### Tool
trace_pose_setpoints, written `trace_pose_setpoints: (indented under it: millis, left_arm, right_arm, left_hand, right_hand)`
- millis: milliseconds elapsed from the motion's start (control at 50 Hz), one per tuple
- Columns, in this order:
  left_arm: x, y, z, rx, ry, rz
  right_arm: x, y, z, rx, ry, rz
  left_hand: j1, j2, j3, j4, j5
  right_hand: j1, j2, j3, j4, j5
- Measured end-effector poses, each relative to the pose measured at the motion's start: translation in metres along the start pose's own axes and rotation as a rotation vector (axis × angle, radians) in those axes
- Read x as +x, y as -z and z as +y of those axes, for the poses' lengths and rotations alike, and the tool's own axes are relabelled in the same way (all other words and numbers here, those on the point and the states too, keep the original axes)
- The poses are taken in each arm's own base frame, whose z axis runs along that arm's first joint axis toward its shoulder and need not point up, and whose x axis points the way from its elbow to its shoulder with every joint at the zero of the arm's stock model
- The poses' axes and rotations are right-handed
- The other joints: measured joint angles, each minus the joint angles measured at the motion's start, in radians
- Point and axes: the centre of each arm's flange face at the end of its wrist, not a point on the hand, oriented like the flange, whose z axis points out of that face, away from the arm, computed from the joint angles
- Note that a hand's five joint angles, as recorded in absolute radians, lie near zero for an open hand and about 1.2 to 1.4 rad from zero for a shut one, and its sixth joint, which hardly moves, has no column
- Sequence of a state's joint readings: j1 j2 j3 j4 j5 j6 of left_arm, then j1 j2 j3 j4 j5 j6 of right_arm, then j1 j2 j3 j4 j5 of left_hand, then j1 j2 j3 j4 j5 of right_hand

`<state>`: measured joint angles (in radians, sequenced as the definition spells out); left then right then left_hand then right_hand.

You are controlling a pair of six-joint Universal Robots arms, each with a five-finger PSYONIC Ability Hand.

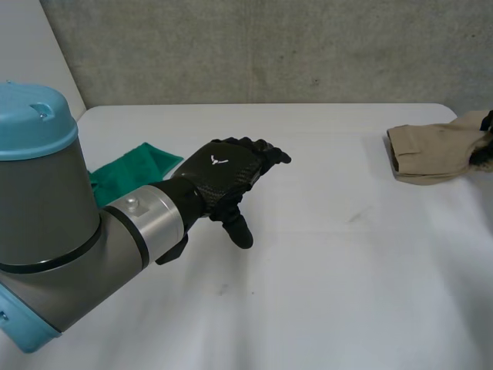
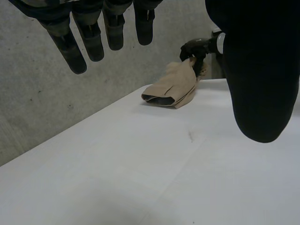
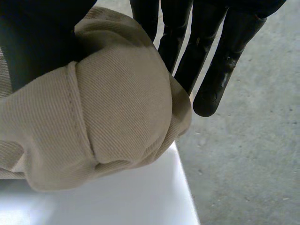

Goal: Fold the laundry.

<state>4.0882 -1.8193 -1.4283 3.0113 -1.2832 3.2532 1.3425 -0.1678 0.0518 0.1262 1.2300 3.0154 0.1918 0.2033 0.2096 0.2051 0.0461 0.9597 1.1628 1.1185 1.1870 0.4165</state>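
Status: tan garment is at the right end of the surface, near the edge. It's folded into a compact bundle with the open end facing the middle.

Right hand is on its outer end. The cloth looks pinched between thumb and straight fingers, but the right wrist view is too close to say how firm the hold is.

Left hand hovers over the middle of the surface, fingers straight and relaxed, holding nothing, well apart from both cloths.

Green cloth lies at the left side, partly hidden behind the left arm. Can't tell whether it's folded.

Progress, my read: the tan piece is mostly done, maybe one last fold or just setting it down. The green one probably needs doing after that, so halfway at best.

Surface: plain white, carrying just the two cloths plus a faint mark near the centre.

Room: grey concrete wall behind, grey concrete floor below the surface edge.
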Motion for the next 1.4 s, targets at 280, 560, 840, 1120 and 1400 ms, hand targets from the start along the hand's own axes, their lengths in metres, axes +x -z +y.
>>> trace_pose_setpoints:
  millis: [280, 560, 840, 1120, 1400]
  left_arm:
    - [0.0, 0.001, 0.001, -0.003, 0.002, -0.002]
    - [-0.013, 0.006, -0.013, 0.041, -0.005, -0.043]
    - [-0.078, 0.018, -0.046, 0.23, -0.064, -0.296]
    - [-0.263, -0.009, 0.039, 0.051, -0.268, -0.678]
    - [-0.375, -0.023, 0.163, -0.281, -0.503, -0.769]
  right_arm:
    - [0.016, -0.002, 0.002, 0.023, 0.141, 0.057]
    - [-0.005, 0.024, -0.116, 0.023, 0.459, 0.16]
    - [-0.216, 0.13, -0.216, 0.169, 0.369, -0.255]
    - [-0.31, 0.28, -0.139, -0.032, 0.276, -0.763]
    - [-0.284, 0.325, -0.096, -0.113, 0.332, -0.766]
  left_hand:
    - [0.0, 0.0, 0.0, 0.0, 0.0]
    - [0.0, 0.0, 0.0, 0.0, 0.0]
    - [0.0, 0.0, 0.0, 0.0, 0.0]
    - [0.0, -0.002, 0.0, 0.0, -0.002]
    - [0.052, 0.041, 0.038, 0.034, 0.029]
  right_hand:
    - [-0.751, -0.913, -0.879, -0.931, -0.347]
    - [-0.758, -0.942, -0.905, -0.954, -0.348]
    - [-0.758, -0.942, -0.905, -0.954, -0.348]
    - [-0.758, -0.942, -0.905, -0.954, -0.349]
    - [-0.758, -0.942, -0.905, -0.954, -0.349]
